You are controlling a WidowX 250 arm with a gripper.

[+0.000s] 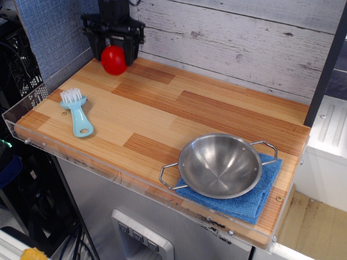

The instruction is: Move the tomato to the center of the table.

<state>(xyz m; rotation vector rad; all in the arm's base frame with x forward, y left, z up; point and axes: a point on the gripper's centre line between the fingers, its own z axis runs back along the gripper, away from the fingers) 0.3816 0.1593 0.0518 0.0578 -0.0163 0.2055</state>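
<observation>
Holding the tomato (114, 59), the gripper (113, 47) hangs at the far left corner of the desk (162, 116). Its two black fingers sit on either side of the red ball and squeeze it. I cannot tell if the tomato touches the wood or floats just over it. The middle of the desk is to the right and nearer to us from there, well apart from the tomato. So the arm needs to carry the ball that way, over the bare wood. A blue brush (77, 112) lies near the left edge, and a steel bowl (220, 164) sits on a blue cloth (249, 203) at the near right. Neither one is in the path. The ball is round and smooth, so it may roll when let go.
</observation>
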